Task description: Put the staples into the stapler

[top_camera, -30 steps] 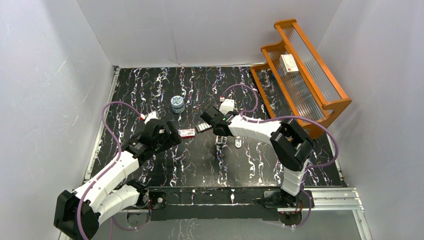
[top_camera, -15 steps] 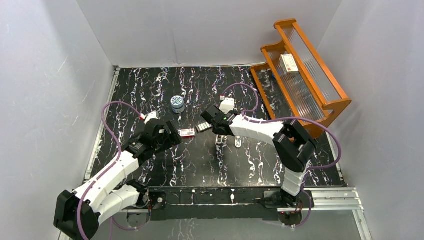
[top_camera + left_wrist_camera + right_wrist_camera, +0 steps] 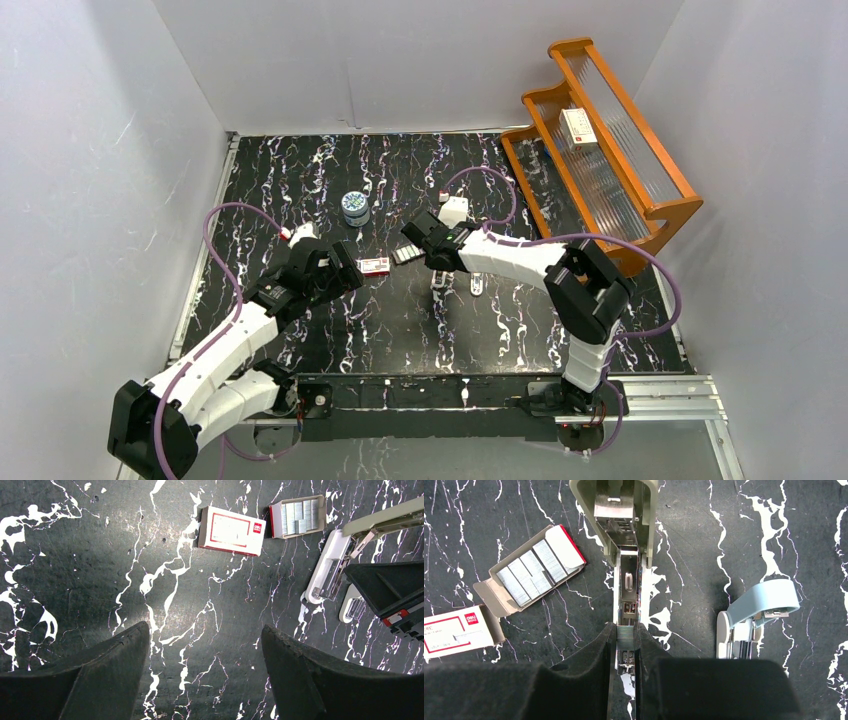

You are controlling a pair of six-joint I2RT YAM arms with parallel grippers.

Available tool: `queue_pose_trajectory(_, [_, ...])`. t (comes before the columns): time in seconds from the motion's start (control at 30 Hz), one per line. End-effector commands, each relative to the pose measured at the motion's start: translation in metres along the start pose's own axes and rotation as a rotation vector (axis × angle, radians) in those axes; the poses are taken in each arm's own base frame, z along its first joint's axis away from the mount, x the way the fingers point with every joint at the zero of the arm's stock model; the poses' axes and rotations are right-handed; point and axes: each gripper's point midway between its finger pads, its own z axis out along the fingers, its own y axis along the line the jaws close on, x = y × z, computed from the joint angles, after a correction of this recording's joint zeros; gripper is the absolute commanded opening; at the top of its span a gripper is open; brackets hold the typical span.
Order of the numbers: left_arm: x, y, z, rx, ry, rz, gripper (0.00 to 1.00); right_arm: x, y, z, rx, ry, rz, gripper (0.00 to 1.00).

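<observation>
Tabletop of black stone pattern with white veins (image 3: 300, 170) is carrying everything. A tall orange wooden rack with ribbed clear shelves (image 3: 655, 215) is standing at the far right corner. A white box with a red mark (image 3: 578, 125) is lying on its lower shelf.

The white left arm (image 3: 225, 345) is reaching toward the middle from the near left, and the white right arm (image 3: 510, 258) is bending in from the near right. The left gripper (image 3: 205, 627) is hovering over bare table near the sleeve, its black fingers standing wide apart and holding nothing. The right gripper (image 3: 625, 628) is pinching closed on a short silvery strip (image 3: 626, 632) of staples, which is sitting on the metal rail of the stapler.

The slim cream-beige stapler (image 3: 626, 555) is lying in the middle of the table with its cover swung open and the rail exposed. A shorter light blue stapler (image 3: 756, 615) is lying near it, to the right in the right wrist view, not touching it. A round blue-and-white tin (image 3: 354, 207) is standing farther back, left of centre.

The small red-and-white cardboard sleeve (image 3: 232, 530) is lying to the left of the stapler. The tiny grey tray of silvery-grey staples (image 3: 531, 570) is lying open between the sleeve and the stapler, just beside the sleeve.
</observation>
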Motion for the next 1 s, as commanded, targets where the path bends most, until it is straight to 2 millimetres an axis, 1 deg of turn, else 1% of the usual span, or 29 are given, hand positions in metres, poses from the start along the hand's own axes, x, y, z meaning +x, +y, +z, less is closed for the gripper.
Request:
queue_pose_trajectory(0.0, [-0.0061,0.001,-0.0013,-0.009,-0.02,0.0,0.79,-0.0078,0.0041,0.0025,0.004,-0.023,0.013,0.21])
queue_pose_trajectory(0.5, [-0.0063,0.0016,-0.0019,-0.014,-0.02,0.001,0.79,-0.002,0.0042,0.0062,0.002,-0.01,0.013,0.22])
queue_pose_trajectory(0.7, [-0.0061,0.0021,-0.0018,-0.015,-0.019,0.002,0.8,-0.0033,0.0073,0.0061,-0.008,-0.011,0.015,0.22])
queue_pose_trajectory(0.97, [-0.0056,0.0028,-0.0018,-0.017,-0.019,0.001,0.79,-0.0009,0.0035,0.0071,0.007,-0.005,0.012,0.24])
